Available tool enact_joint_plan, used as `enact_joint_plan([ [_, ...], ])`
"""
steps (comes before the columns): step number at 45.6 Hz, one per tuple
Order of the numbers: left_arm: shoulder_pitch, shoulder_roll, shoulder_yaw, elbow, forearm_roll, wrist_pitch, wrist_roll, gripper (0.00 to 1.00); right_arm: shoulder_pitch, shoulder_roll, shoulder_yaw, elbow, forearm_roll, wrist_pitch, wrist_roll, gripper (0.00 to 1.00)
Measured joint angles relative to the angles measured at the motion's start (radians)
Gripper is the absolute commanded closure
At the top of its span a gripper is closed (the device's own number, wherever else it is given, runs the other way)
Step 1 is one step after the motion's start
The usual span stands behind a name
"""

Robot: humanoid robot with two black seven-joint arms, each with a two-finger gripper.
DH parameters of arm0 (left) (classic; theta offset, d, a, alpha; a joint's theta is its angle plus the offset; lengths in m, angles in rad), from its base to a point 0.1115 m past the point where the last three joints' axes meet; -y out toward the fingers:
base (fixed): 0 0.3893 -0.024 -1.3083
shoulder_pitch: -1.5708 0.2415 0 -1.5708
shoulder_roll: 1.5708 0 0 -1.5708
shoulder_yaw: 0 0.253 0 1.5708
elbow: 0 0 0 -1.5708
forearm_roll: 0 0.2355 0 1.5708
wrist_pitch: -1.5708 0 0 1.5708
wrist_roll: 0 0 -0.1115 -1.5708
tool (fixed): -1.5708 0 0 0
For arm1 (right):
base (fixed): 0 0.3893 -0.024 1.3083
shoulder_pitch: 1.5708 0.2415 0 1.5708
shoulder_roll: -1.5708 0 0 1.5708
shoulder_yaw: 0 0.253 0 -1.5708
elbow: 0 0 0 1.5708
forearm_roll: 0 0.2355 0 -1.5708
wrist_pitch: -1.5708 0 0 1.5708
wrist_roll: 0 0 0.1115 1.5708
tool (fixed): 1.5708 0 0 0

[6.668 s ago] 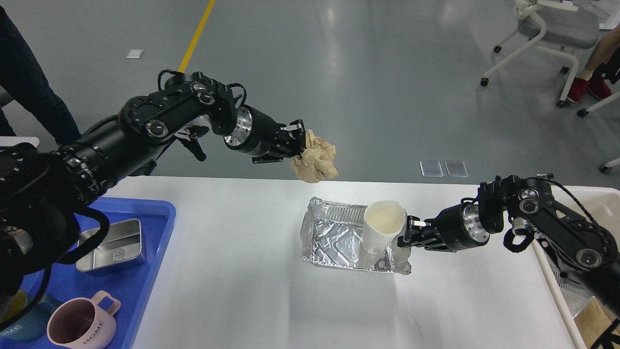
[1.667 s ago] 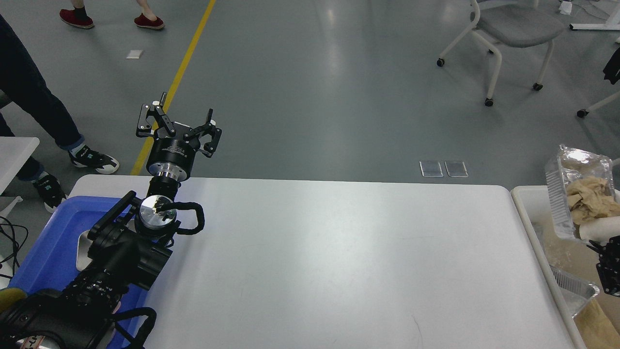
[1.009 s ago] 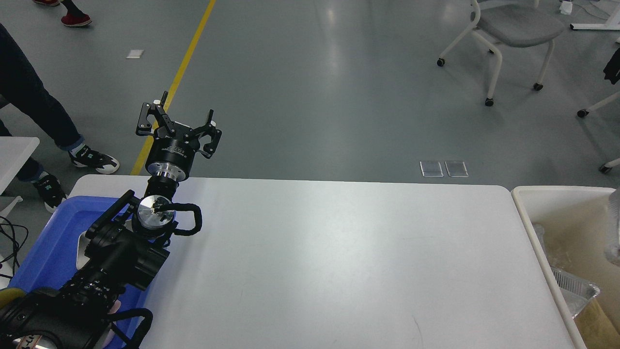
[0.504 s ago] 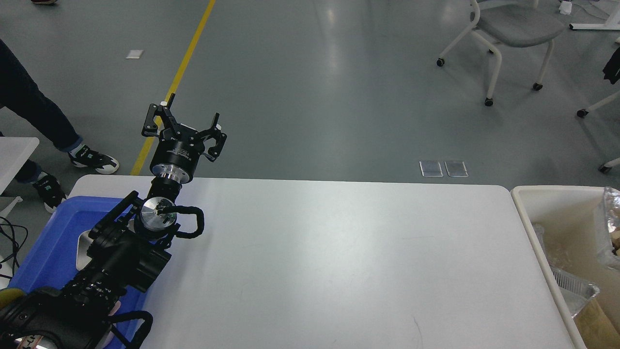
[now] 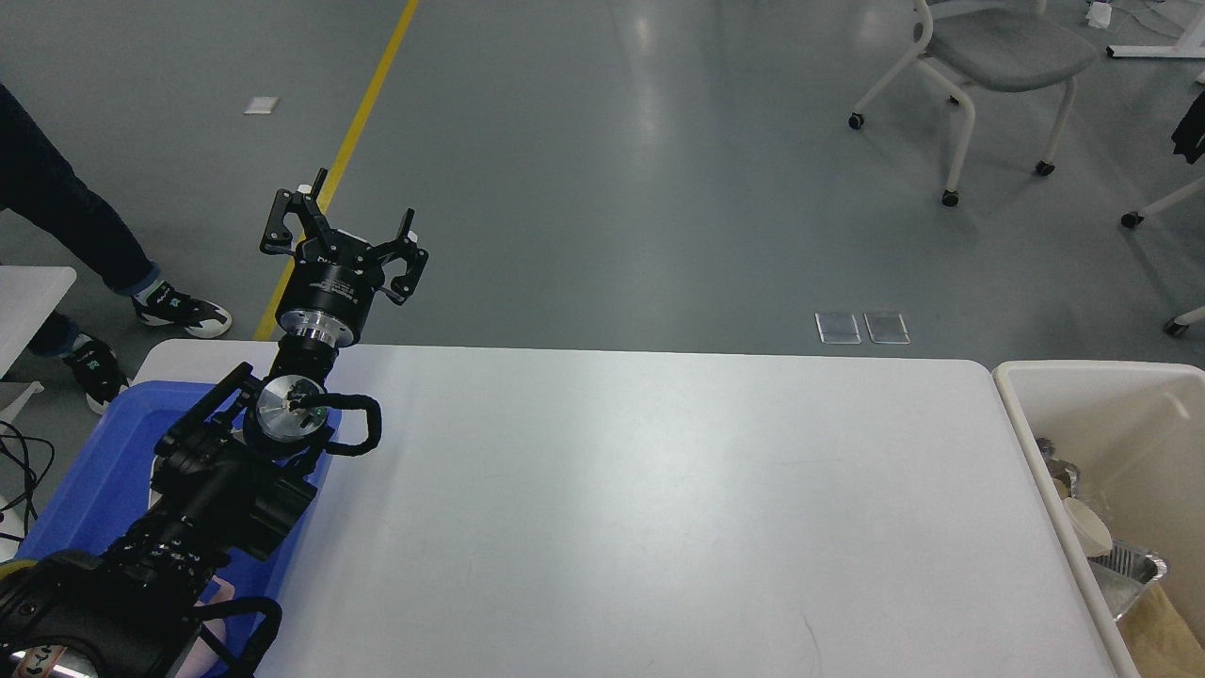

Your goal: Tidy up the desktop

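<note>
Left jaws (image 5: 341,229) spread wide, holding nothing, raised past the far edge of the wide white smooth bench (image 5: 659,508), which lies below and to their right. Right jaws out of view. Risk (a judgement): lowering the arm carelessly, clipping the blue plastic tray (image 5: 85,490).

A blue tray (image 5: 99,471) lies at the left, and a cream-white bin (image 5: 1101,391) stands at the right, holding a paper cup (image 5: 1087,525) on its side beside a crumpled foil container (image 5: 1134,570). On the grey floor beyond, a yellow line (image 5: 348,141) runs away, with a scrap of white paper (image 5: 261,104) to its left and two clear plates (image 5: 863,327) side by side. A grey wheeled chair (image 5: 979,66) stands at the upper right, and a person's dark-trousered leg and sneaker (image 5: 179,309) show at the left edge.
</note>
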Motion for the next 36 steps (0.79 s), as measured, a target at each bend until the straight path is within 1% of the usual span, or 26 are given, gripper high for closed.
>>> enact_joint_plan([
  [6, 0.001, 0.025, 0.0, 0.0, 0.0, -0.005, 0.003, 0.03, 0.051, -0.01, 0.001, 0.022, 0.002, 0.003, 0.0, 0.0],
  [13, 0.008, 0.063, 0.0, 0.0, 0.0, -0.009, 0.002, 0.03, 0.104, -0.029, 0.002, 0.105, 0.005, 0.008, 0.001, 0.0],
  [17, 0.006, 0.098, 0.0, 0.0, -0.001, -0.01, 0.005, 0.03, 0.131, -0.035, -0.015, 0.146, 0.005, 0.041, 0.001, 0.0],
  [20, 0.001, 0.114, 0.0, 0.001, -0.002, -0.011, 0.007, 0.03, 0.167, -0.035, -0.029, 0.156, 0.006, 0.087, 0.0, 0.0],
  [24, -0.002, 0.128, 0.0, 0.001, -0.001, -0.021, 0.009, 0.03, 0.281, -0.035, -0.038, 0.156, 0.009, 0.144, -0.007, 0.0],
  [27, -0.002, 0.144, 0.0, 0.001, 0.0, -0.047, 0.01, 0.03, 0.378, -0.035, -0.049, 0.141, 0.036, 0.18, -0.019, 0.0],
  [29, -0.001, 0.158, 0.0, 0.001, 0.0, -0.08, 0.01, 0.03, 0.431, -0.035, -0.065, 0.13, 0.081, 0.208, -0.033, 0.0],
  [33, 0.005, 0.175, 0.0, 0.001, 0.0, -0.149, 0.01, 0.03, 0.49, -0.035, -0.114, 0.123, 0.186, 0.245, -0.051, 0.0],
  [36, 0.007, 0.178, -0.001, 0.001, -0.002, -0.174, 0.006, 0.03, 0.528, -0.034, -0.155, 0.12, 0.254, 0.248, -0.055, 0.0],
])
